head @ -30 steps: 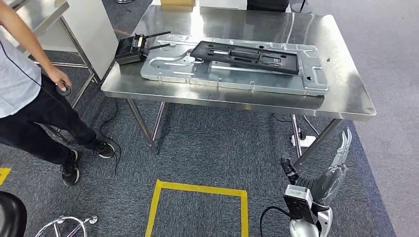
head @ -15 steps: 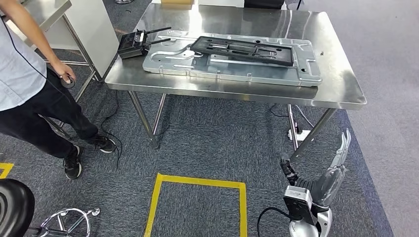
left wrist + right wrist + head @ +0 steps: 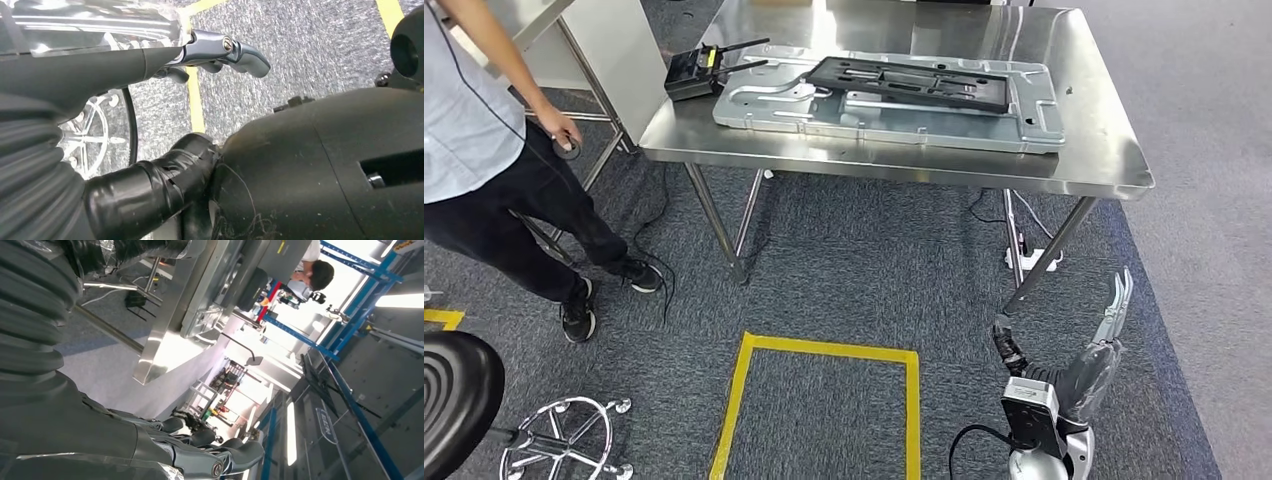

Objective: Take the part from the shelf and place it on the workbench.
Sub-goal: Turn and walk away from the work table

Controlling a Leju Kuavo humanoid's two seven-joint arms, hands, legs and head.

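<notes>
Ahead, steel surface (image 3: 1084,150) carrying a black part (image 3: 909,82) atop a silver panel (image 3: 884,115), small black device (image 3: 692,76) beside it. Right hand (image 3: 1104,345) raised, fingers straight and apart, empty. Left hand (image 3: 220,50) over carpet, fingers apart, empty. Person (image 3: 494,150) at left.

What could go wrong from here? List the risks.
1. The person stands close beside the steel workbench; a walking robot could bump them.
2. Cables trail on the carpet under the workbench, a snag for feet.
3. The wheeled stool sits near the robot's left side, so the left arm could catch it.
</notes>
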